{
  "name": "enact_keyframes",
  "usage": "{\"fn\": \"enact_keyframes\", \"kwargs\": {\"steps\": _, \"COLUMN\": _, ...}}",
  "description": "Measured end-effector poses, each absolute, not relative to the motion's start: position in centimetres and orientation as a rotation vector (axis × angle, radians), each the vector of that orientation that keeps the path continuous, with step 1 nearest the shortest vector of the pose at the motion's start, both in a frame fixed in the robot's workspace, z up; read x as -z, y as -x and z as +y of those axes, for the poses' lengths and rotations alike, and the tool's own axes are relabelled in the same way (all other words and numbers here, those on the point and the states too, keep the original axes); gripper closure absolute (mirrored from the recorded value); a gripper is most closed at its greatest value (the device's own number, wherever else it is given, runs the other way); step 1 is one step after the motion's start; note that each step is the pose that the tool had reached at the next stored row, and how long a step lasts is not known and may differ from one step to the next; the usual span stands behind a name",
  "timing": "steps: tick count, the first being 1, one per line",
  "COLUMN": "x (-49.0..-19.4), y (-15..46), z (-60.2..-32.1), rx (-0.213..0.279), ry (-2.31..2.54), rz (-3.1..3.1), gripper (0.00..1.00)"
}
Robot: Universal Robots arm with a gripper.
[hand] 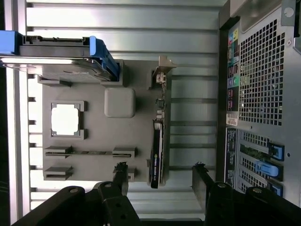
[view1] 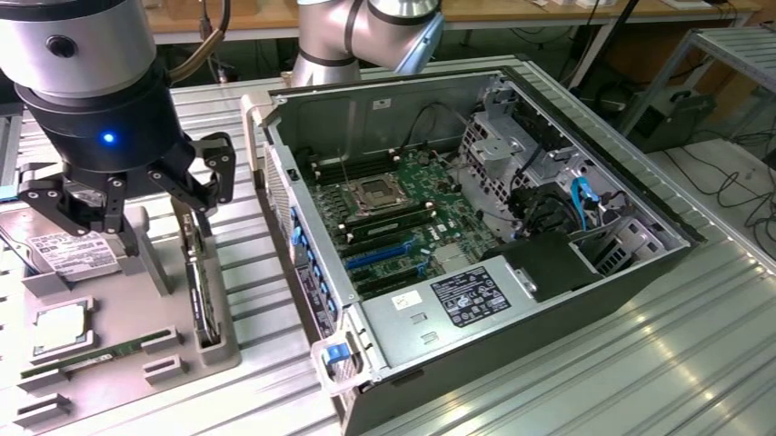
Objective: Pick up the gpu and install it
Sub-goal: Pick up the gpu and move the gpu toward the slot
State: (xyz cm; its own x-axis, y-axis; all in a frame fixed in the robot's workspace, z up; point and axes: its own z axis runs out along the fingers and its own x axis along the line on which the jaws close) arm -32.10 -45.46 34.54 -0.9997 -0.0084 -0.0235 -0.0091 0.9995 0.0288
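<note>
The gpu stands on its long edge in a slot of the grey parts tray, a thin dark card seen edge-on. In the wrist view the gpu runs as a narrow strip, with its silver bracket at the far end. My gripper hovers well above the tray, open, straddling the line of the card. In the wrist view my gripper has one black fingertip on each side of the card's near end, apart from it. Nothing is held.
On the tray lie a hard drive with a white label, a square processor and a narrow green memory stick. The open computer case lies on the exterior view's right, its motherboard and blue slots exposed.
</note>
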Motion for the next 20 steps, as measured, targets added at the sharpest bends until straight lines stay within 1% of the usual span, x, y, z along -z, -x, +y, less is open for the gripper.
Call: {"fn": "enact_keyframes", "kwargs": {"steps": 20, "x": -33.67, "y": 32.10, "z": -45.52, "rx": -0.045, "ry": 0.014, "rz": 3.118, "gripper": 0.34}}
